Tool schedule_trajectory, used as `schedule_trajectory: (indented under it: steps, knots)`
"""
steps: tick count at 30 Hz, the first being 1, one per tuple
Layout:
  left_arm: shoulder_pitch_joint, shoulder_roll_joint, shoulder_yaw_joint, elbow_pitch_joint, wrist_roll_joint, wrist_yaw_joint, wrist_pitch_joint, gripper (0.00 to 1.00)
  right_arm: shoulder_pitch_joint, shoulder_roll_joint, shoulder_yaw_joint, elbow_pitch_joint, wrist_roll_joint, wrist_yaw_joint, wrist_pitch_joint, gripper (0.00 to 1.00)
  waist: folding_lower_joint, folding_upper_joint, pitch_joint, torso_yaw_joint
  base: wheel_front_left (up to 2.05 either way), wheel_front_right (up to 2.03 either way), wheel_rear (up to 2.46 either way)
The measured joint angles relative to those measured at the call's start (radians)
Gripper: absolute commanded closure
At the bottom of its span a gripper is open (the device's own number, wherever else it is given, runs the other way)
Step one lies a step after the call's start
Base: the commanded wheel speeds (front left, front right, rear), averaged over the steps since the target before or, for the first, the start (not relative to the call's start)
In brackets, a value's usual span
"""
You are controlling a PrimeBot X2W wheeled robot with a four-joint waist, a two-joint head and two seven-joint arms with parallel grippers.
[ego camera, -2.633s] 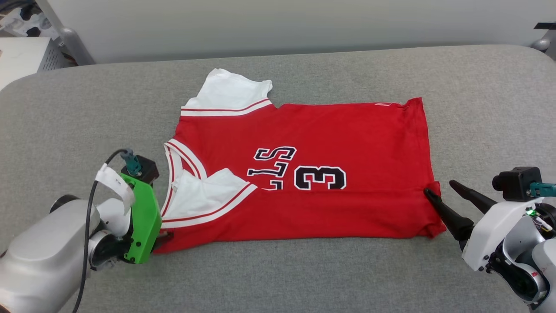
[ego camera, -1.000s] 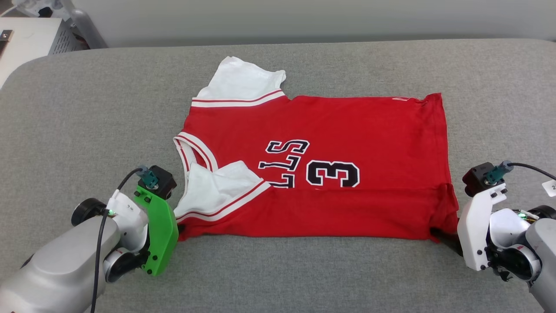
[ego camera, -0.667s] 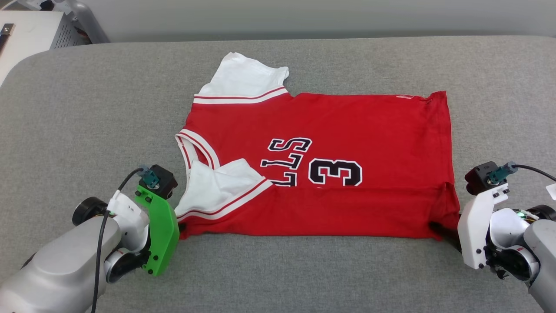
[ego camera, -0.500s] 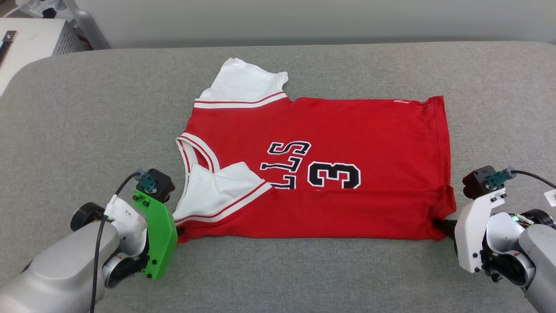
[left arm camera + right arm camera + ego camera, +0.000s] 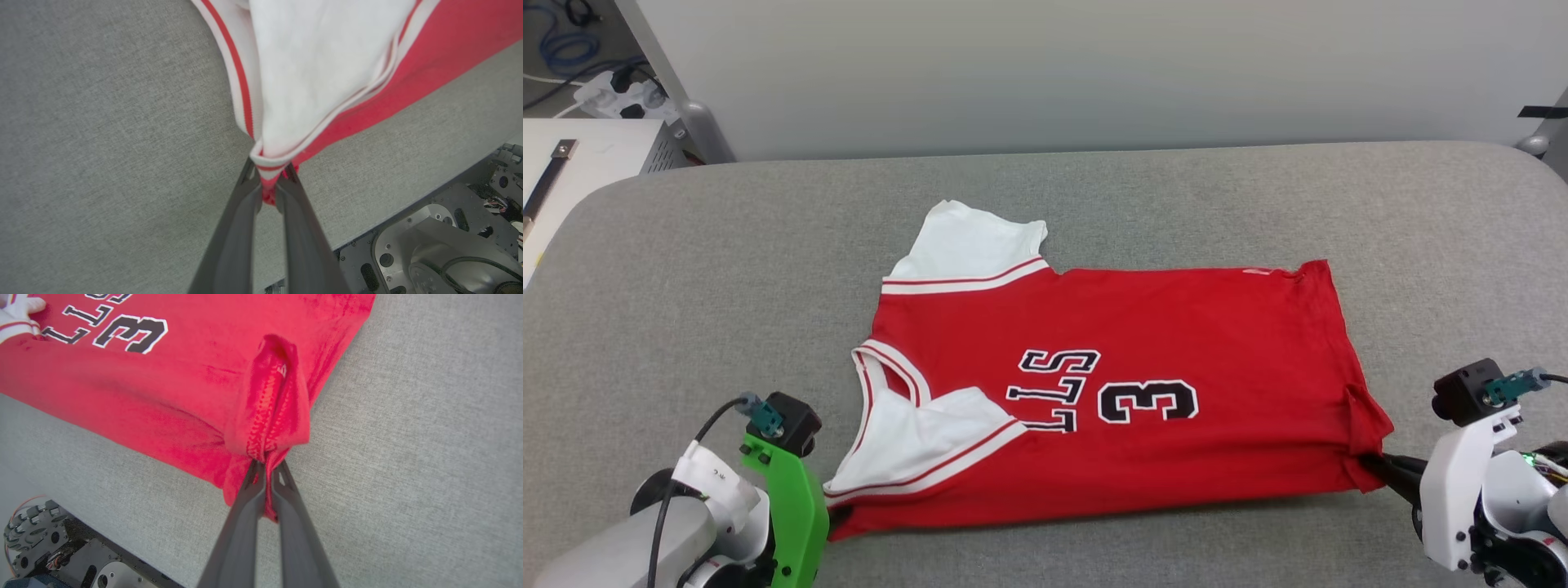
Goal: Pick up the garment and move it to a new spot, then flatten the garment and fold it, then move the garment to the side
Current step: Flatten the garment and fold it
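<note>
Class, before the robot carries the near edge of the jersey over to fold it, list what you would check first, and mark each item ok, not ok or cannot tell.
1. Left gripper shut on the garment at its shoulder corner: ok.
2. Right gripper shut on the hem corner: ok.
3. Near sleeve tucked onto the front: ok.
4. Far sleeve tucked in: not ok, it sticks out.
5. Both layers pinched at each corner: cannot tell.
</note>
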Motion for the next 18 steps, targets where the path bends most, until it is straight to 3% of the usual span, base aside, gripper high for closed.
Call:
schedule_trajectory:
  steps: [7,13,14,15,16,17,18]
  knots:
    - [0.056,0.025,-0.013,-0.063,-0.008,0.039,-0.002,1.0,0.103,-0.025,-0.054,-0.035,0.02,0.0,0.038,1.0,0.0,0.0,-0.004,0.002,0.0,0.0,0.0]
    - [0.064,-0.003,-0.023,-0.018,-0.007,0.047,-0.003,1.0,0.123,0.03,-0.082,0.006,-0.012,0.0,0.053,1.0,0.0,0.0,0.022,0.003,0.0,0.0,0.0]
    - [0.064,-0.01,-0.025,-0.005,-0.003,0.047,-0.006,0.89,0.124,0.038,-0.084,0.016,-0.025,0.0,0.049,1.0,0.0,0.0,0.024,0.003,0.0,0.0,0.0]
    - [0.064,-0.016,-0.025,0.005,-0.001,0.047,-0.011,0.09,0.125,0.048,-0.089,0.025,-0.031,0.0,0.041,0.82,0.0,0.0,0.024,0.004,0.0,0.0,0.0]
    - [0.064,-0.019,-0.025,0.014,-0.001,0.047,-0.016,0.0,0.127,0.057,-0.098,0.031,-0.033,0.0,0.03,0.22,0.0,0.0,0.022,0.004,0.0,0.0,0.0]
    - [0.065,-0.022,-0.023,0.022,-0.003,0.047,-0.02,0.0,0.129,0.067,-0.109,0.036,-0.035,0.0,0.017,0.0,0.0,0.0,0.02,0.004,0.0,0.0,0.0]
    - [0.066,-0.021,-0.023,0.028,-0.004,0.046,-0.02,0.0,0.135,0.073,-0.118,0.036,-0.037,0.0,0.003,0.0,0.0,0.0,0.016,0.005,0.0,0.0,0.0]
